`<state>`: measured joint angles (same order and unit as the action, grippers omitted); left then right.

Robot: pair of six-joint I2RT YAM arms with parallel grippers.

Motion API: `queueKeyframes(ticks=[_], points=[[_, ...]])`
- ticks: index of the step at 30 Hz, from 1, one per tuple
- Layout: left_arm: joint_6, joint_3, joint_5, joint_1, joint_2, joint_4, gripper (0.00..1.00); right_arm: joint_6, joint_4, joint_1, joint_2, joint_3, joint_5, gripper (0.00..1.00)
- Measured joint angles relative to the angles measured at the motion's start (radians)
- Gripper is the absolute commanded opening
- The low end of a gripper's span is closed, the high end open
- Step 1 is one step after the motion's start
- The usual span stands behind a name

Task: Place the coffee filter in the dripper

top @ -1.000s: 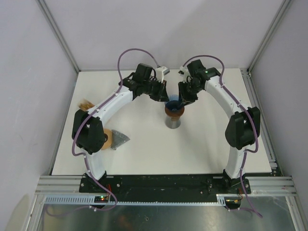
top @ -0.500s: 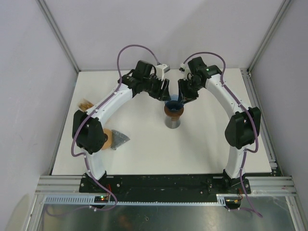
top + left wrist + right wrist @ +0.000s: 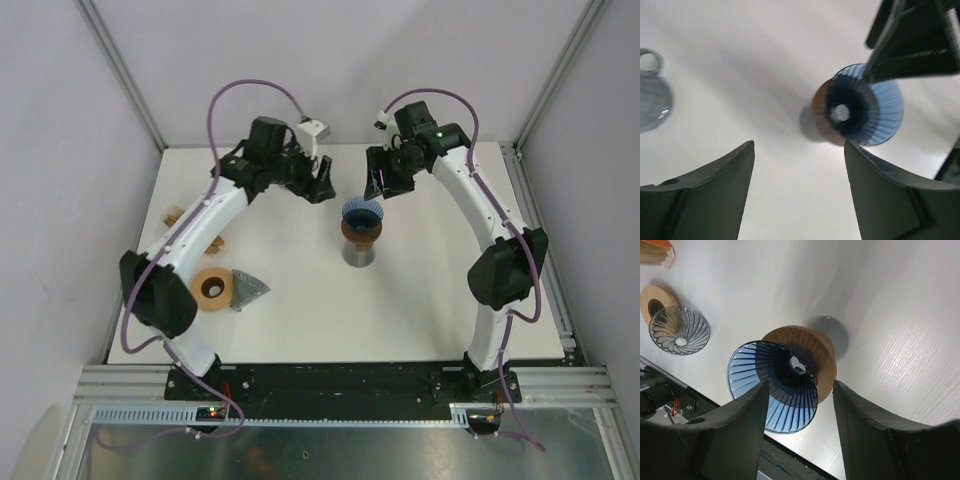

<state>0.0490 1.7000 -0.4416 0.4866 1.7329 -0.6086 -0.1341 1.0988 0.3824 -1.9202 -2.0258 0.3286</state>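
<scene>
By the left edge of the surface (image 3: 300, 320): tan paper coffee filter (image 3: 177, 214), well left of the nearer left end effector (image 3: 322, 187). That and right end effector (image 3: 380, 185) wide, empty, flanking blue ribbed plastic dripper (image 3: 361, 212).

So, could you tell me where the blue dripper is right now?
In the top view, the blue dripper sits mid-table on a wooden collar, between the left arm's fingers and the right arm's fingers and slightly nearer the bases.

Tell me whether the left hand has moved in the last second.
Yes. The left hand has pulled back to the left in the top view, opening a gap between it and the blue dripper, which has stayed put.
</scene>
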Motion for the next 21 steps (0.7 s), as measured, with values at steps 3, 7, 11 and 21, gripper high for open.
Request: queueKeyframes(ticks=[3,7,11,21], points=[[0.049,-0.075,0.025,-0.060,-0.097,0.002,0.78,0.000,-0.002,0.000,0.015,-0.002,-0.013,0.60],[0.119,-0.203,0.082,-0.159,-0.220,0.006,0.76,-0.005,-0.027,0.003,0.075,0.005,-0.057,0.60],[0.198,-0.333,0.153,-0.271,-0.306,0.000,0.69,-0.016,-0.114,0.020,0.226,0.116,-0.129,0.61],[0.468,-0.519,0.348,-0.476,-0.332,-0.036,0.60,-0.015,-0.369,0.057,0.605,0.586,-0.202,0.63]])
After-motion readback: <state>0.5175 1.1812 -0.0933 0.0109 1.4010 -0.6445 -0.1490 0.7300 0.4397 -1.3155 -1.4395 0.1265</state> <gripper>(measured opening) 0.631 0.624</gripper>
